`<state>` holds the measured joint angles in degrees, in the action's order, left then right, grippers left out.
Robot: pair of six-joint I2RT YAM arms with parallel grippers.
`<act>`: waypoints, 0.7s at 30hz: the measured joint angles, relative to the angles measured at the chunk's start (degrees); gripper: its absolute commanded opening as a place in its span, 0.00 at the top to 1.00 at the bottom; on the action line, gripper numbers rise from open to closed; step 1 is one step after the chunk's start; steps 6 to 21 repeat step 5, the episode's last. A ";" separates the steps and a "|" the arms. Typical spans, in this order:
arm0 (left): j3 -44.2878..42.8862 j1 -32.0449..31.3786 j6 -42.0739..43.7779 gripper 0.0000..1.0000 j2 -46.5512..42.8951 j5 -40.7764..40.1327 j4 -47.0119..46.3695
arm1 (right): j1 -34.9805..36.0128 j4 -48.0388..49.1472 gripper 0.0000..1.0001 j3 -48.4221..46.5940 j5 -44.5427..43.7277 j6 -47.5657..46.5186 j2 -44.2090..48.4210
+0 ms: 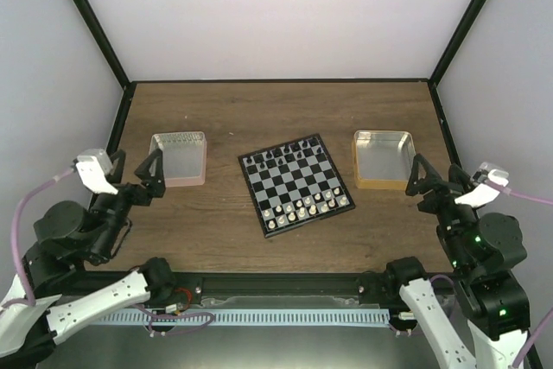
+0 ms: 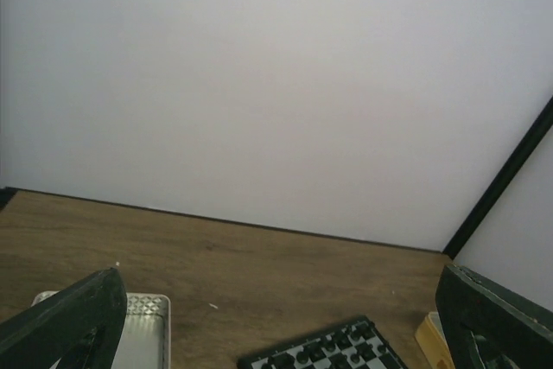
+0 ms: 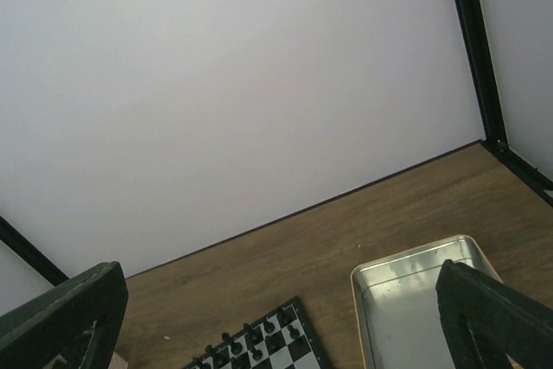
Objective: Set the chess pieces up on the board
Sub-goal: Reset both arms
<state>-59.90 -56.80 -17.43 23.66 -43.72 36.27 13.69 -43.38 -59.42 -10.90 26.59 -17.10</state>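
- The left gripper (image 1: 140, 170) is seen at the lower left of the top view with its jaws spread wide; nothing is held between them.
- In the left wrist view its two dark fingers (image 2: 73, 321) are found at the bottom corners of the frame, well apart, with bare wood, wall and parts of the board and trays between them.
- The right gripper (image 1: 435, 177) is seen at the lower right of the top view, likewise spread wide and gripping nothing.
- In the right wrist view its fingers (image 3: 492, 317) are placed at the bottom corners, far apart.
- Just to the right of the left gripper in the top view a pink tray (image 1: 179, 137) is set on the table (image 1: 259, 110); just above and to the left of the right gripper an orange-tan tray (image 1: 383, 184) is set.
- The board (image 1: 296, 184) is laid between the two trays at the centre of the frame, turned a little so that its right side is raised.
- The chess pieces (image 1: 302, 207) are stood upright in two rows along the lower edge of the board, on its squares.
- Black chessmen (image 1: 289, 155) are ranged along the upper edge of the board.
- The kinds of the single pieces cannot be told at this size.
- Both grippers are kept well apart from the board and touch neither tray.
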 measured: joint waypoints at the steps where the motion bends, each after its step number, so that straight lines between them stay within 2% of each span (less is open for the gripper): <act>1: 0.00 0.00 0.24 0.00 -0.87 -0.46 -0.04 | 0.00 0.02 0.00 -0.11 -0.31 -0.02 0.35; 21: 0.00 0.00 1.55 0.00 -3.04 -1.79 -0.26 | 0.00 0.11 0.00 -0.13 -1.18 -0.15 0.96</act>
